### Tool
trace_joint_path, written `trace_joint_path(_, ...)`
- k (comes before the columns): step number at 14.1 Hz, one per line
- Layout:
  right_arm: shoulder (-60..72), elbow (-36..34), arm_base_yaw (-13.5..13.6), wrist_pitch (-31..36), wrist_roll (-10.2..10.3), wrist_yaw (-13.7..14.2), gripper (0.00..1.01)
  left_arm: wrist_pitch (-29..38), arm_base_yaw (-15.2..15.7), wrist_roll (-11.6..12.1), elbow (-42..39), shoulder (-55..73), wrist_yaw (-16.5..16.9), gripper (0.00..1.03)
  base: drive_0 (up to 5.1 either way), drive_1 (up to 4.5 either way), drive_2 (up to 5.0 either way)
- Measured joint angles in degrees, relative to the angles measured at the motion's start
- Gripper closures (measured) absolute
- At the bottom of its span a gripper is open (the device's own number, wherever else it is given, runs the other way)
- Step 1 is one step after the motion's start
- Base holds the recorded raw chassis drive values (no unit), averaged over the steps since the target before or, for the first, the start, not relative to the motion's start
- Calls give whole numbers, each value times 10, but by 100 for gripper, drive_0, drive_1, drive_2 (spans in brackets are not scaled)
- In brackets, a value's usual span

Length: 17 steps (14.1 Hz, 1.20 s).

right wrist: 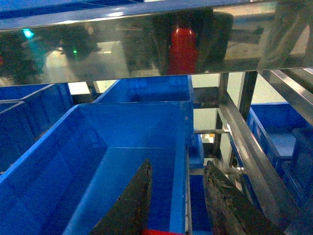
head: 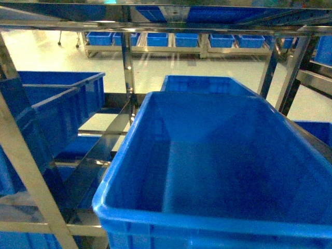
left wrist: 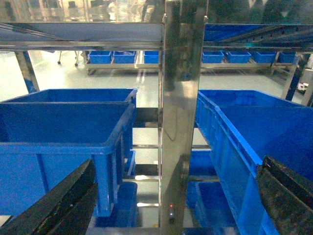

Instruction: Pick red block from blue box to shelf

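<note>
- R gripper (right wrist: 168,215): two dark fingers (right wrist: 129,205) in my R wrist cam, closed in on a sliver of red at the bottom edge. I take that for the red block (right wrist: 159,232), so it's in hand, not in any bin.
- A red patch also shows in the shiny crossbeam overhead. Prob. the block's mirror image, can't swear to it.
- Can't read the block's long axis or stud; only a thin strip shows.
- Block sits over the right rim of the big blue crate (right wrist: 98,161), w/ the open crate floor down and left, and the shelf (right wrist: 254,147) rails just to the right.
- The relation that matters: drop spot lies ahead and right of the gripper, under the crossbeam. R arm is the one to use since it's already carrying.
- L gripper (left wrist: 166,205): fingers set wide apart at the bottom corners of its cam, nothing between them but the steel upright beyond. Idle.
- Head cam: same crate fills the view, inside looks bare, no gripper showing.
- The pale turquoise box isn't in any view.
- Judgement: on the carry/place leg; risk is clipping the crate rim or beam.
</note>
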Motion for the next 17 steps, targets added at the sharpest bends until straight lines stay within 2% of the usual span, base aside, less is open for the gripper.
trace_joint_path(10, 3, 0, 0, 0, 0, -1, 75, 0, 0, 0, 0, 0, 0, 5, 0, 0, 0)
trace_joint_path(13, 3, 0, 0, -29, 0, -12, 75, 0, 0, 0, 0, 0, 0, 5, 0, 0, 0)
trace_joint_path(15, 13, 0, 5, -52, 10, -25, 75, 0, 0, 0, 0, 0, 0, 5, 0, 0, 0)
trace_joint_path(17, 40, -4, 21, -39, 30, -44, 75, 0, 0, 0, 0, 0, 0, 5, 0, 0, 0)
